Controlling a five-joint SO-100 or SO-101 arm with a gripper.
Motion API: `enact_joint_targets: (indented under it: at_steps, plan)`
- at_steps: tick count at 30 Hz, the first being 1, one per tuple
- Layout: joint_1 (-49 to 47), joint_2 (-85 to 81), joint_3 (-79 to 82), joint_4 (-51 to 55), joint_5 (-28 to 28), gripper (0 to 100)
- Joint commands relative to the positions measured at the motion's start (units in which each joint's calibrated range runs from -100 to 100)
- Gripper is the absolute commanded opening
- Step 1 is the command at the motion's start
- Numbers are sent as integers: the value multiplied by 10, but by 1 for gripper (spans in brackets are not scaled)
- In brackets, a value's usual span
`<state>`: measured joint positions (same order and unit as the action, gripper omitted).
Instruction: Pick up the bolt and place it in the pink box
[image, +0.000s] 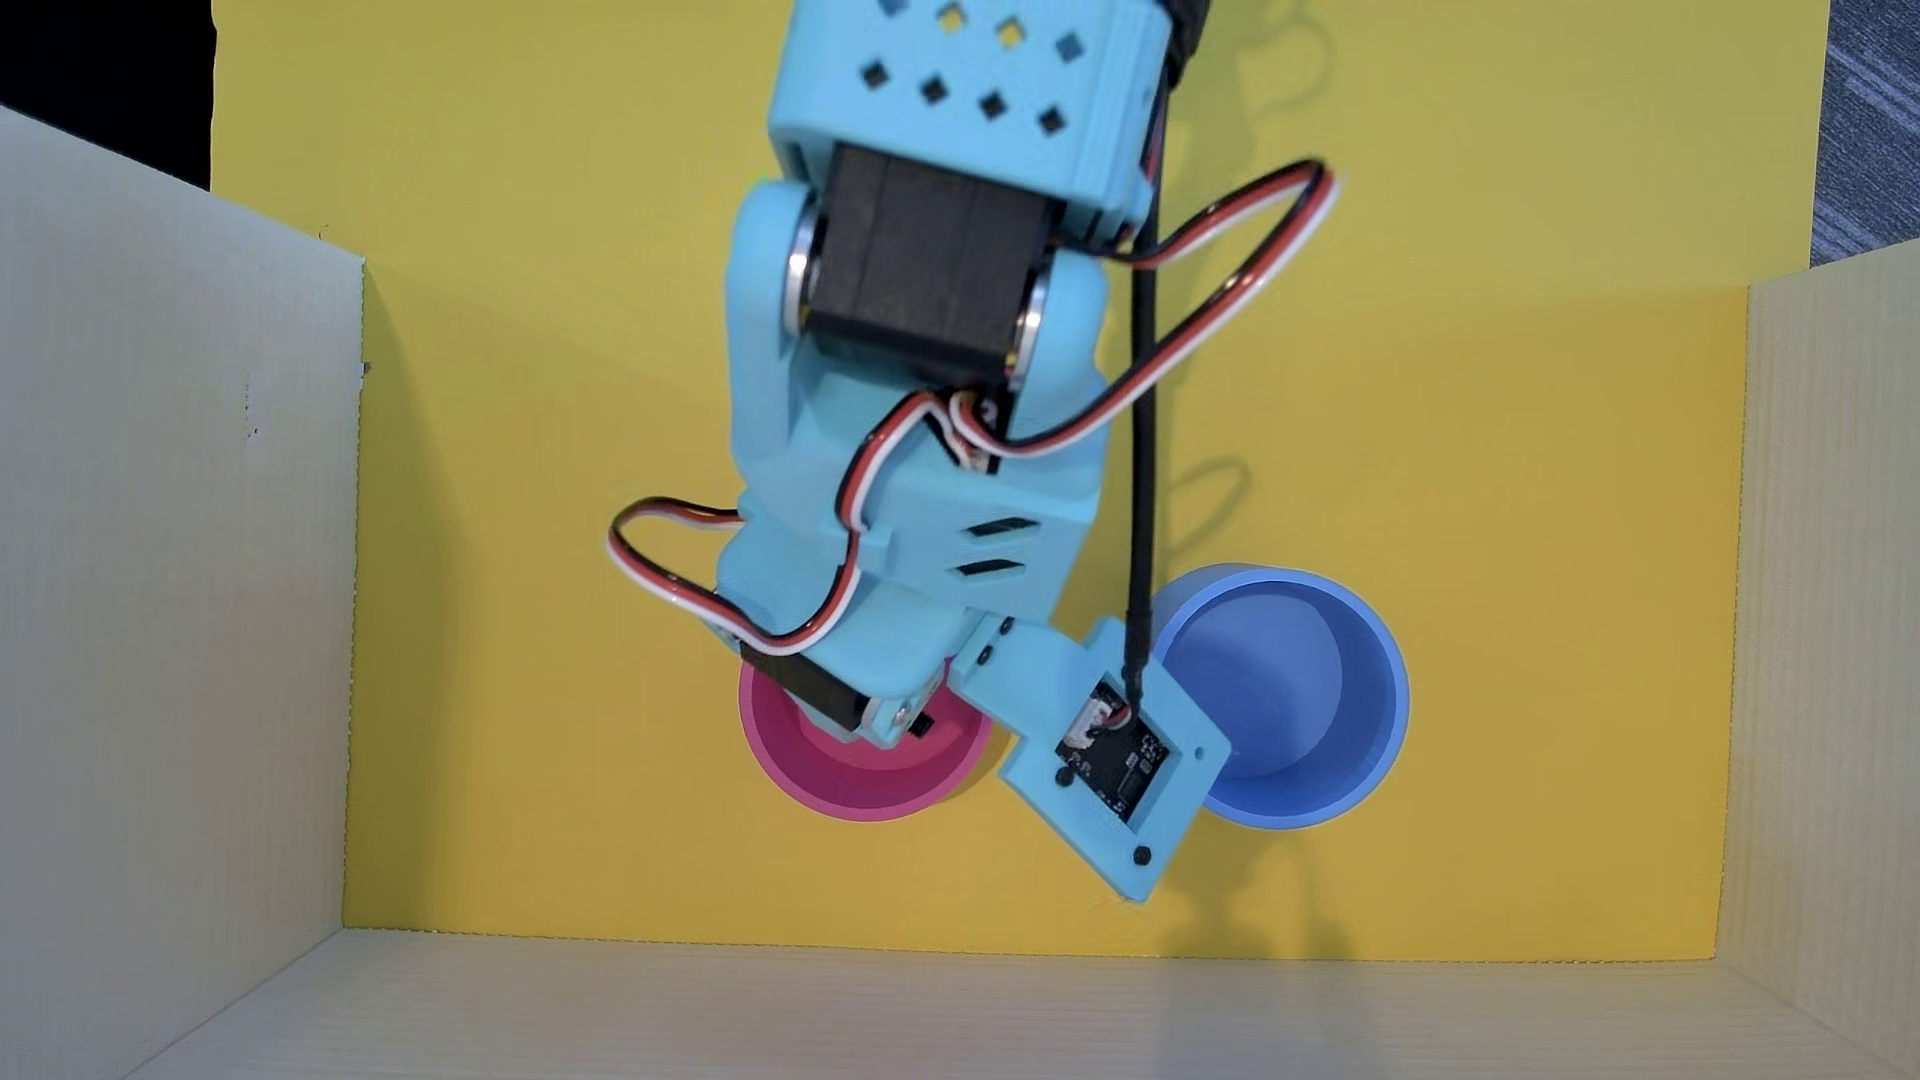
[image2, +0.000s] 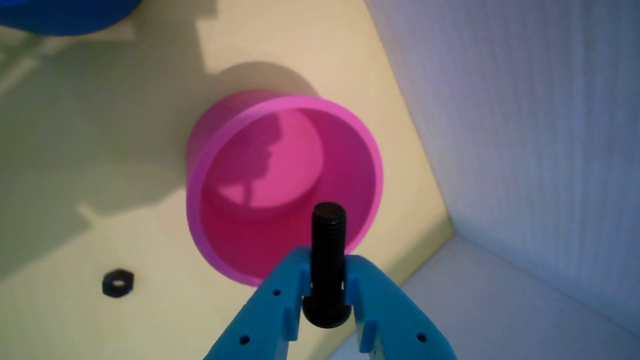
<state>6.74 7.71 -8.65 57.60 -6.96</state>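
Pincer (image2: 327, 280) clamped tight on the bolt (image2: 328, 250), threaded end poking out over the pink box (image2: 210, 150) rim.

A flat yellow worktop (image: 540, 436) fills the overhead view, fenced on three sides by pale corrugated plastic walls (image: 177, 582) that rise at the left, right and bottom edges. Beyond the open top edge lie a black area (image: 104, 62) in the left corner and grey patterned carpet (image: 1870, 114) in the right. Light from above throws soft shadows (image: 1205, 488) on the yellow surface. In the wrist view the walls (image2: 525, 125) look bluish-white and meet at a corner.
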Motion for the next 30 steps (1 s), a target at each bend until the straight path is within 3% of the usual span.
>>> enact_joint_targets:
  at_steps: [1, 4, 7, 9, 12, 21, 25, 30]
  plan:
    - [3, -1, -25, 0, 12, 9]
    - [3, -1, -21, 1, 12, 23]
    - [3, -2, -20, 2, 13, 30]
    - [3, -6, -20, 3, 13, 24]
    - [3, -8, -20, 7, 9, 1]
    - [-6, -36, 41, 183, 12, 1]
    - [-27, -150, 152, 164, 12, 1]
    - [-62, -357, 341, 57, 12, 1]
